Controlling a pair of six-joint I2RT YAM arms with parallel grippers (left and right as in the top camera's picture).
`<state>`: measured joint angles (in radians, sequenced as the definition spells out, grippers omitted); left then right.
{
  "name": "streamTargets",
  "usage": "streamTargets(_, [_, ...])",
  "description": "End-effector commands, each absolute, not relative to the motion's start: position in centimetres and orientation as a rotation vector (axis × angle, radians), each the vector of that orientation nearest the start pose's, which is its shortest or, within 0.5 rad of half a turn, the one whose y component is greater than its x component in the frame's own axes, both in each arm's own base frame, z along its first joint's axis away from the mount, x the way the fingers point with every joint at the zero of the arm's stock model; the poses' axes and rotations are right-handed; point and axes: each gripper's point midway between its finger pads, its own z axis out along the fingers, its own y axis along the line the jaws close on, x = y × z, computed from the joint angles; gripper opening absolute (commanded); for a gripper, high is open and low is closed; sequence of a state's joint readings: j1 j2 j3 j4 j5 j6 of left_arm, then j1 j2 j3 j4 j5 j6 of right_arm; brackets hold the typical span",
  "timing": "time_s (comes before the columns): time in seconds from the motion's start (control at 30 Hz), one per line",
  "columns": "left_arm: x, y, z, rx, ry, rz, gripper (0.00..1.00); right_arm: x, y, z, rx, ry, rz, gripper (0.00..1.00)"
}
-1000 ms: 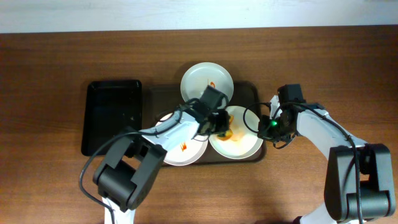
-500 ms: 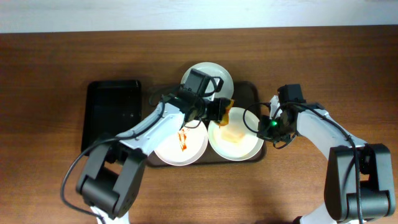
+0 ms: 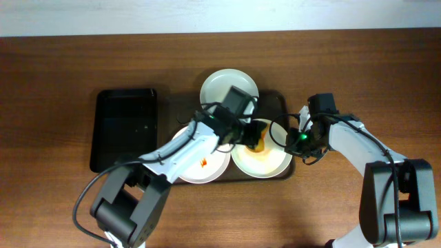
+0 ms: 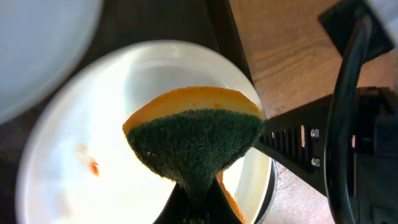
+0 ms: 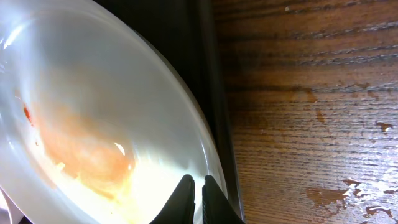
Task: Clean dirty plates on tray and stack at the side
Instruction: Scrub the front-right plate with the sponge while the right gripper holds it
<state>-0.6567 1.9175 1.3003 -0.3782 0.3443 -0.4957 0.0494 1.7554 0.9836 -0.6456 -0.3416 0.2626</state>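
Over tray's (image 3: pixel 278 97) rt plate (image 3: pixel 273 162), L gripper (image 4: pixel 198 206) grips sponge (image 4: pixel 196 142).

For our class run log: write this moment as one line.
left pincer: shut on sponge over smeared plate | right pincer: shut at its rim

It seemed to be a robotics lab work station: two robot arms (image 3: pixel 351 138) with exposed cables were mounted at a plain wooden bench (image 3: pixel 55 207) beside a pale wall (image 3: pixel 207 17), with plates (image 3: pixel 222 84) set on a tray (image 3: pixel 272 103).
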Motion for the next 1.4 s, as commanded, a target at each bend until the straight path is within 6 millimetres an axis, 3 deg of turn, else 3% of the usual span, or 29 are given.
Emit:
streamTargets(0.0, [32.9,-33.6,6.1,0.215,2.757,-0.798,0.0,32.3,7.5,1.2,0.282,2.984,0.556,0.09])
streamTargets(0.23, [32.3,-33.6,3.2,0.064,2.857,-0.79,0.0,32.3,7.5,1.2,0.282,2.983,0.555,0.08])
streamTargets(0.43, [31.2,-35.8,1.4,0.124,2.886,-0.92,0.0,32.3,7.5,1.2,0.282,2.983,0.556,0.09])
streamTargets(0.5, [31.4,-35.6,0.8,0.125,2.886,-0.883,0.0,32.3,7.5,1.2,0.281,2.983,0.555,0.09])
streamTargets(0.6, [33.0,-33.1,-0.3,0.11,2.859,-0.672,0.0,32.3,7.5,1.2,0.281,2.983,0.556,0.09])
streamTargets(0.7, [34.5,-29.0,-1.3,-0.001,2.877,-0.459,0.0,32.3,7.5,1.2,0.281,2.983,0.555,0.09])
streamTargets(0.83, [35.9,-25.9,-1.6,-0.113,2.897,-0.416,0.0,32.3,7.5,1.2,0.281,2.983,0.555,0.08])
streamTargets(0.93, [37.8,-23.8,-0.8,-0.159,2.875,-0.413,0.0,32.3,7.5,1.2,0.282,2.983,0.555,0.08])
streamTargets(1.03, [38.6,-23.2,1.1,-0.106,2.858,-0.406,0.0,32.3,7.5,1.2,0.281,2.983,0.555,0.08])
streamTargets(1.13, [39.3,-23.6,4.9,0.032,2.799,-0.42,0.0,32.3,7.5,1.1,0.282,2.983,0.549,0.08])
streamTargets(1.27, [39.5,-23.4,9.1,0.074,2.723,-0.448,0.0,32.3,7.2,1.1,0.284,2.985,0.527,0.09])
streamTargets(1.37, [39.3,-22.6,10.2,0.057,2.72,-0.443,0.0,32.3,7.3,1.1,0.283,2.984,0.53,0.09])
